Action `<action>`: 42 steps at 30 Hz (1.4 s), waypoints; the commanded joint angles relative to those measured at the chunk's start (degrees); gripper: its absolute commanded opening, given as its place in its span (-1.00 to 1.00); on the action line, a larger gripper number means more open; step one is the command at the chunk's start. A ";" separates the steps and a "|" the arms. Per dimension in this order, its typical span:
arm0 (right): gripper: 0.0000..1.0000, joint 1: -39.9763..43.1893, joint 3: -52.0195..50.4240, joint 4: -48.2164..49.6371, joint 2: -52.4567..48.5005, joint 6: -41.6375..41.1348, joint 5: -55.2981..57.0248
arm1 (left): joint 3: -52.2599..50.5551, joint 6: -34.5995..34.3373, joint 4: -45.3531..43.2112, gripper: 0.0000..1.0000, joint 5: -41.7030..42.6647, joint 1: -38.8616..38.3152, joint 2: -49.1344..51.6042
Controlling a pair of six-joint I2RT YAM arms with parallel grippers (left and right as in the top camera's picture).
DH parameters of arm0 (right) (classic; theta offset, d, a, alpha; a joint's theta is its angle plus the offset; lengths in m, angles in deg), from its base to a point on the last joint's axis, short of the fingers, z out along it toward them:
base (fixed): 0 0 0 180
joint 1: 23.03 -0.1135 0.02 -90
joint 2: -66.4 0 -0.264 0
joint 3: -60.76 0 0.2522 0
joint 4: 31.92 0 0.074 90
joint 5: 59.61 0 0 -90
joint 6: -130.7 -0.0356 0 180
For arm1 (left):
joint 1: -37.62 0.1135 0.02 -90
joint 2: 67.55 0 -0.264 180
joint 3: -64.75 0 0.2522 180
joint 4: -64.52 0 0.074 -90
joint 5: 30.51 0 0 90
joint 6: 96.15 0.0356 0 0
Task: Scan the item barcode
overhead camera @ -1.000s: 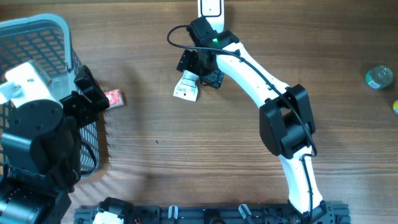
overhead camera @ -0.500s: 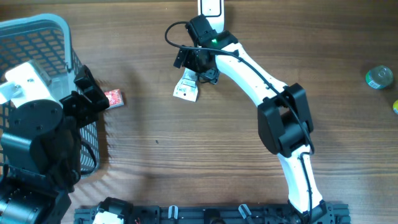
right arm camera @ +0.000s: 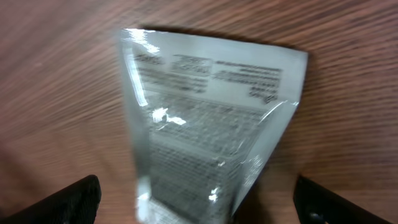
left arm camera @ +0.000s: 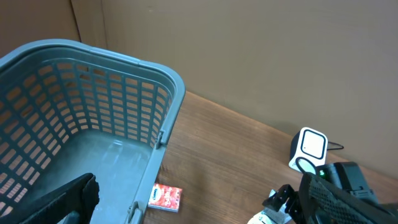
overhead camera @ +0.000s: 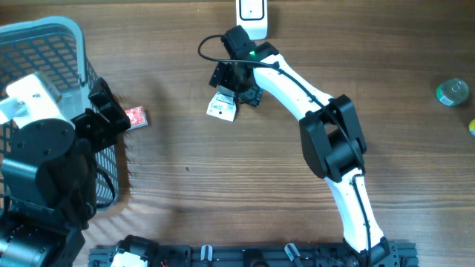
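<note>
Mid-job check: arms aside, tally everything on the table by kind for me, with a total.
basket: 1
white scanner: 1
silvery pouch: 1
small red packet: 1
round green tin: 1
yellow item cut off at the right edge, kind unclear: 1
Total: 6

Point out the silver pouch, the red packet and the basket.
silver pouch (right arm camera: 211, 124), right wrist view, middle of its printed face.
red packet (overhead camera: 136, 116), overhead view, middle of its top.
basket (left arm camera: 124, 58), left wrist view, on its rim.
</note>
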 commanded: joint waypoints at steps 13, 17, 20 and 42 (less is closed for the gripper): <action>0.82 1.38 -0.26 2.73 -4.96 1.29 0.22 | 0.66 -0.55 -0.26 1.00 0.52 0.26 -0.07; 0.99 1.31 -0.26 -1.51 -4.96 1.20 0.35 | 0.63 -0.52 -0.17 1.00 0.52 0.26 -0.07; 0.99 1.46 -0.26 -9.55 -4.92 -1.95 5.22 | 0.63 -0.52 -0.20 1.00 0.52 0.26 -0.07; 1.00 -1.46 25.33 -19.91 -4.46 7.28 -3.89 | 0.63 -0.52 -0.22 1.00 0.50 0.26 -0.04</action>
